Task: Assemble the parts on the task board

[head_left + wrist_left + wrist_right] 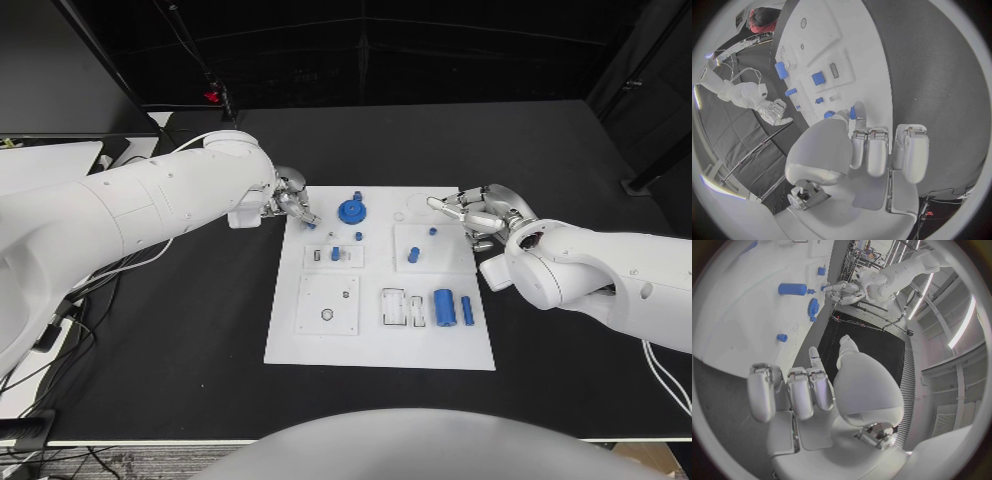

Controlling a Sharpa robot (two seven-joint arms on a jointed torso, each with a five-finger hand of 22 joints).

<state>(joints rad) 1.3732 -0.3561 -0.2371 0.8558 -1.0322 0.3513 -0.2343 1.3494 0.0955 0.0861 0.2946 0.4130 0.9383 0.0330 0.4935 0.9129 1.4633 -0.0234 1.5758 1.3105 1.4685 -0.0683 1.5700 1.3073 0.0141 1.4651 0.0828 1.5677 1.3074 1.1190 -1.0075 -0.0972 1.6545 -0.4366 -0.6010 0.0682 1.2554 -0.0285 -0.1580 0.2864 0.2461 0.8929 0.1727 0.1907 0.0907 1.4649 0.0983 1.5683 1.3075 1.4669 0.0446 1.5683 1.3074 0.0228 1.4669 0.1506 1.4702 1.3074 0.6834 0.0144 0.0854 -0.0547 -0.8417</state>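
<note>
on the black table point(173, 370) the white task board point(378, 345) lies at centre. toward its near edge, at about 5 o'clock, two blue cylinders point(453, 307) lie side by side. farther up sit small blue pegs point(413, 255), then a blue gear point(352, 211) at 12 o'clock. the left robot hand point(293, 205) pinches a small blue part point(309, 224) at the board's 10 o'clock corner. the right robot hand point(479, 215) hovers at 2 o'clock, fingers curled, holding nothing.

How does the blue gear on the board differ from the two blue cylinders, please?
The gear is a toothed disc lying flat at the board's far edge; the cylinders are smooth rods lying lengthwise side by side near its front right. The gear is wider, the cylinders longer. All are blue and rest on the white board.
</note>
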